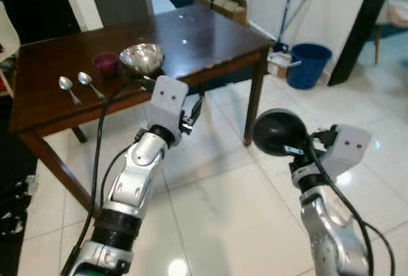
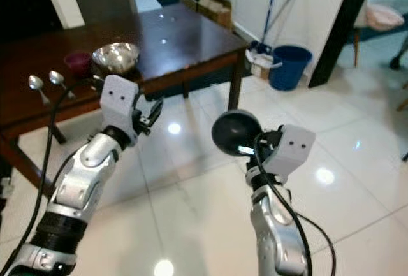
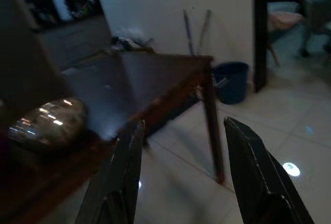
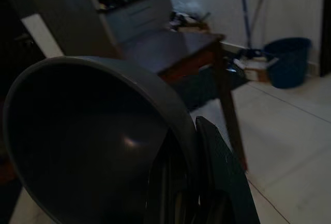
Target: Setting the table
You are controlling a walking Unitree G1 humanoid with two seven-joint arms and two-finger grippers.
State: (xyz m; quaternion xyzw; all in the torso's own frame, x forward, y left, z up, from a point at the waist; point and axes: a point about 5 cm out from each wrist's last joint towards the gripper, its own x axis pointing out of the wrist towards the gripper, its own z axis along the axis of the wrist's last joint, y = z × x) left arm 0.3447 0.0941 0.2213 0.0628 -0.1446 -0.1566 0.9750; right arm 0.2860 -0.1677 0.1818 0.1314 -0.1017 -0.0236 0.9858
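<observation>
A dark wooden table (image 1: 191,40) stands ahead with a steel bowl (image 1: 141,58), a maroon cup (image 1: 105,63) and two spoons (image 1: 80,85) near its front edge. My right gripper (image 1: 294,150) is shut on the rim of a black bowl (image 1: 275,132), held in the air over the floor to the right of the table; the black bowl (image 4: 88,136) looms close in the right wrist view. My left gripper (image 1: 194,111) is open and holds nothing, raised just in front of the table edge below the steel bowl (image 3: 49,123).
A blue bucket (image 1: 308,64) and a mop stand by the wall at the right. Boxes (image 1: 223,3) sit beyond the table's far end. A dark door frame (image 1: 360,27) rises at the right. White glossy tiles (image 1: 223,212) spread under both arms.
</observation>
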